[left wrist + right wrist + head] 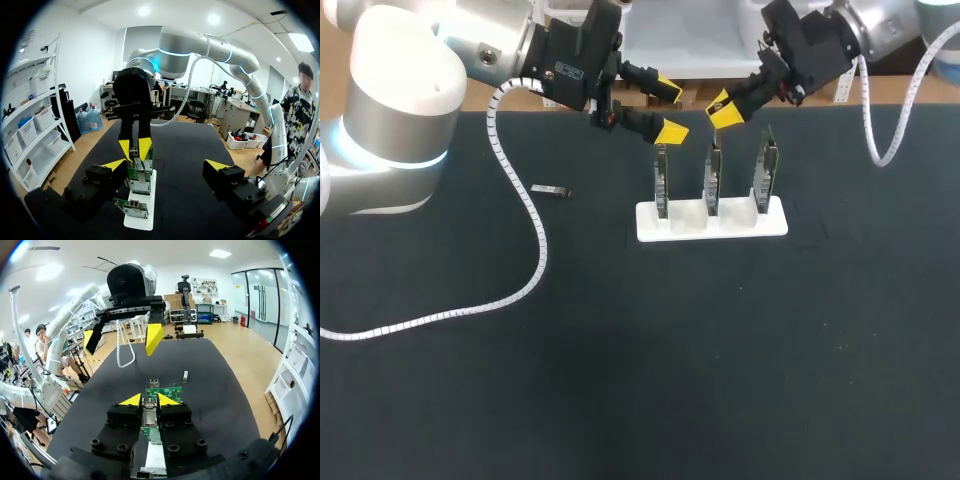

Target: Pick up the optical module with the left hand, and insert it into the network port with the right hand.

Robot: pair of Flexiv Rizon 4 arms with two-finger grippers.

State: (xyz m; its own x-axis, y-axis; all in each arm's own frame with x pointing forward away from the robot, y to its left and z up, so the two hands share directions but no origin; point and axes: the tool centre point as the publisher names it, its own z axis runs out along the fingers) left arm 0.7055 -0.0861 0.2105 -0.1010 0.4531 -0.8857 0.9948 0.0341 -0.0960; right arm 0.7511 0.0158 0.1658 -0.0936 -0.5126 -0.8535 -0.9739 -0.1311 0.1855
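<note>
- Your left gripper (668, 110) hangs above the counter (620, 360), just beside the top of the left board (662, 180) in the white holder (740, 228). Its fingers (672, 130) are spread wide, with nothing between them and nothing touching them.
- The optical module (552, 190) lies flat on the counter on your left arm's side. It is well apart from the holder and clear of both grippers.
- Your right gripper (725, 108) sits over the middle board (713, 180) of the three standing upright in the holder.
- In the right wrist view, what looks like the network port (148, 412) on that board's upper edge lines up with the gripper. You cannot tell from these views whether it is pinched or only lies beyond.
- The right board (766, 170) stands at the holder's far end, with nothing touching it.
</note>
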